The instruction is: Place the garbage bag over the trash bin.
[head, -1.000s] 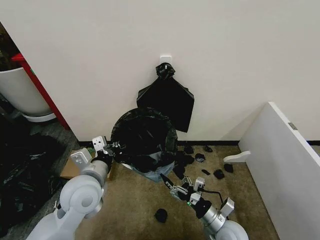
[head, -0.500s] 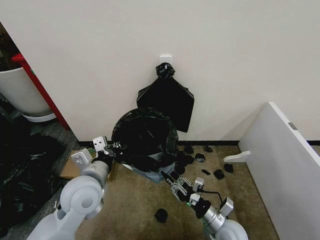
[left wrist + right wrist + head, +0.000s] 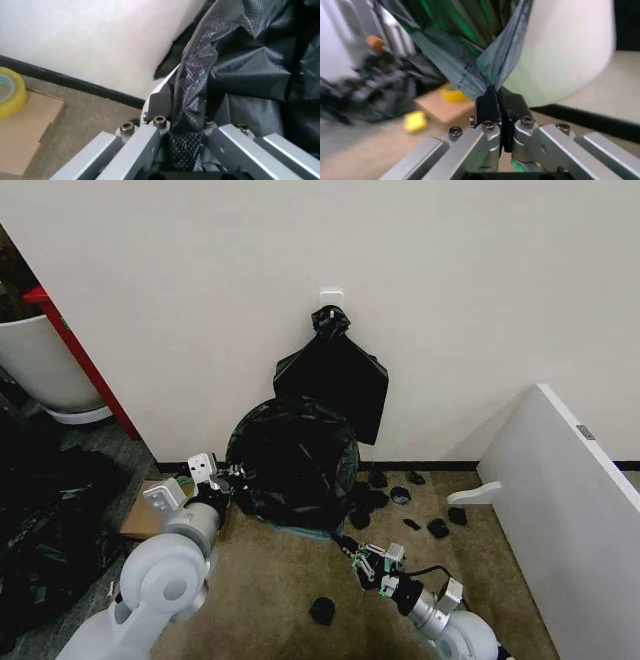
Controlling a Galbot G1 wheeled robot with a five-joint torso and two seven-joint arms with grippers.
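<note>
While pinching garbage bag [image 3: 295,465], arms low

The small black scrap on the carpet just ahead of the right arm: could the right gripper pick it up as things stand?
Probably not. The scrap lies bare and close, but the right gripper is shut on a fold of the garbage bag, so it would have to let go first.
</note>
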